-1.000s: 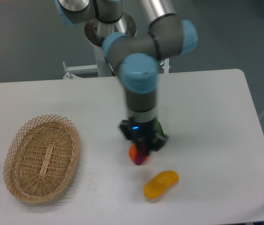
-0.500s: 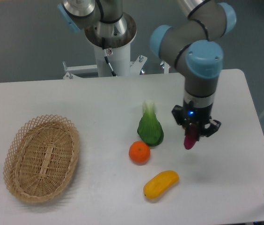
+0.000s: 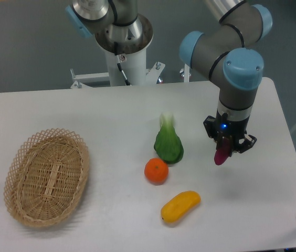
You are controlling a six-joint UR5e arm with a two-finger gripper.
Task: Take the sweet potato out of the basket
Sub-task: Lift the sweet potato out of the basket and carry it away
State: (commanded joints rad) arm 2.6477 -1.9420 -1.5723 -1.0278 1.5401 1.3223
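- The sweet potato [image 3: 222,156], clamped between the fingers of the gripper [image 3: 226,149], has been carried further toward the table's [image 3: 85,113] right edge.
- The basket [image 3: 47,176], by the left edge, is seen empty; the pick is judged done.

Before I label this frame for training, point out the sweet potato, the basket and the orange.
sweet potato [image 3: 222,156], fixed camera view, on its purple lower end below the pincer.
basket [image 3: 19,155], fixed camera view, on its lattice rim.
orange [image 3: 156,170], fixed camera view, on its middle.

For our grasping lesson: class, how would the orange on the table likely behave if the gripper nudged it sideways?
The orange looks round, so it would probably roll rather than slide. It sits close to the green vegetable, which might stop it. It seems firm, unlikely to squash.
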